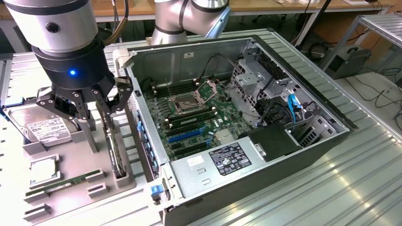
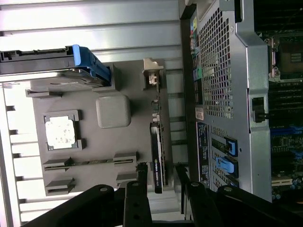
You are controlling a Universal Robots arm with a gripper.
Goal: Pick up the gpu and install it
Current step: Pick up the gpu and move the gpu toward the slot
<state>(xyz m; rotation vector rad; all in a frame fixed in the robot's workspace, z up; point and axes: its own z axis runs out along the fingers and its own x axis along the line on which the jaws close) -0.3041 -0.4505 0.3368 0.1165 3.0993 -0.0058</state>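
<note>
Here the pincer (image 2: 160,167) stands apart astride the upright gpu (image 2: 157,142) — the wrist view shows the gaps.

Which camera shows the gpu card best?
The wrist view: the gpu stands on edge in the grey holder, its top edge in plain sight between the fingers of the open gripper. In the exterior view it is a thin dark sliver, partly behind the gripper.

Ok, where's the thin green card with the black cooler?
On the exterior view's left: the gpu stands on edge in the grey holder beside the open computer case, under the open gripper.
</note>
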